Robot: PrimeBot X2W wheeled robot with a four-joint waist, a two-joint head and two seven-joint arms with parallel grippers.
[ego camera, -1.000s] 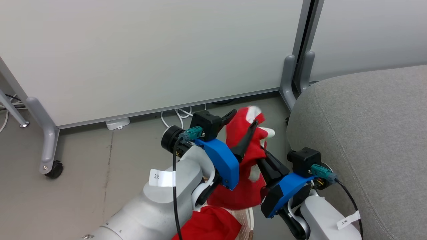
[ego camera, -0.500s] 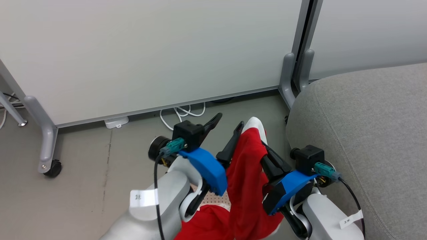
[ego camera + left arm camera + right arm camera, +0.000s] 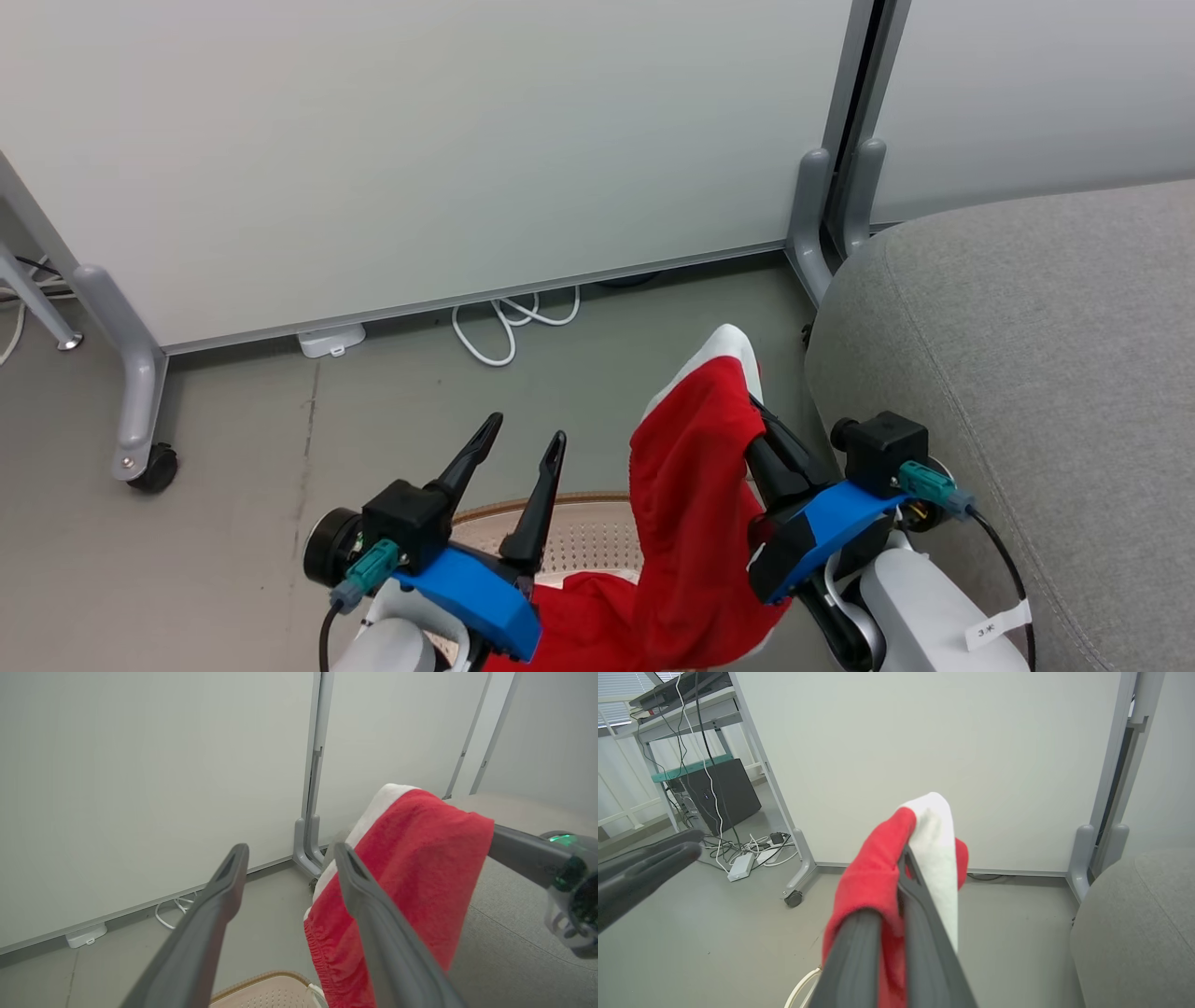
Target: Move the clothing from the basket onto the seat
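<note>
Clothing (image 3: 695,495) between right fingers (image 3: 784,462), over basket (image 3: 579,537)

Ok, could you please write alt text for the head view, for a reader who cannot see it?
The right gripper is shut on a red garment with white trim, held up above the cream basket and next to the grey seat. The left gripper stands open, holding nothing, to the garment's left.

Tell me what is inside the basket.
Red clothing lies in the basket, some perforated wall showing bare. The garment hanging from the right end effector and the left end effector hide the rest.
</note>
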